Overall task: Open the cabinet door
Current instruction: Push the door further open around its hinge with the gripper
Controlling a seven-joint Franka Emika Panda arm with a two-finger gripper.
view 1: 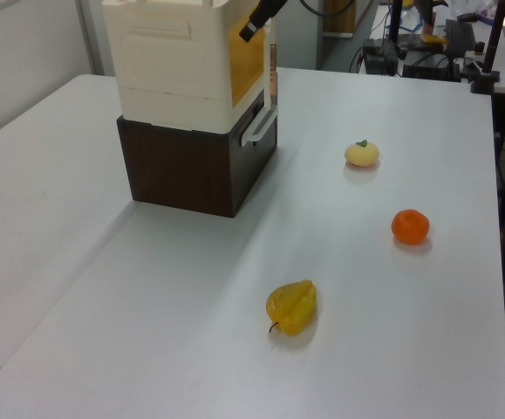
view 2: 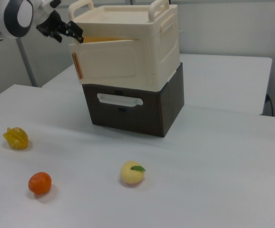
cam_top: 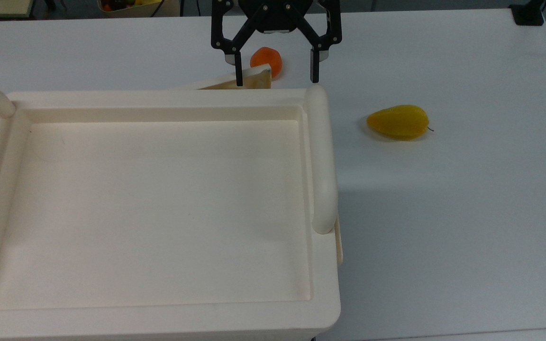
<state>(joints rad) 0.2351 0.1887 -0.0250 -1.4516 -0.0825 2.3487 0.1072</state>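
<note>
The cabinet door (cam_top: 247, 80), a thin rigid hinged panel, stood slightly ajar; it likely swung lightly. The gripper (cam_top: 277, 76) hung open at its free edge, the best hold.

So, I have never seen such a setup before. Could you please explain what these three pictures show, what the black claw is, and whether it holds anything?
The three pictures show one table at one moment. The top view looks straight down; the left view and right view look from the sides.

The black claw is the gripper of a robot arm, with two thin fingers. They are spread open and hold nothing.

The big cream box is a cabinet, standing on a dark brown drawer unit. Its cabinet door stands slightly ajar. In the top view, the gripper reaches toward the door's free edge from the far side, one finger in front of the door.

On the table lie three toy fruits: an orange, a yellow starfruit, and a pale yellow fruit with a green leaf.
</note>
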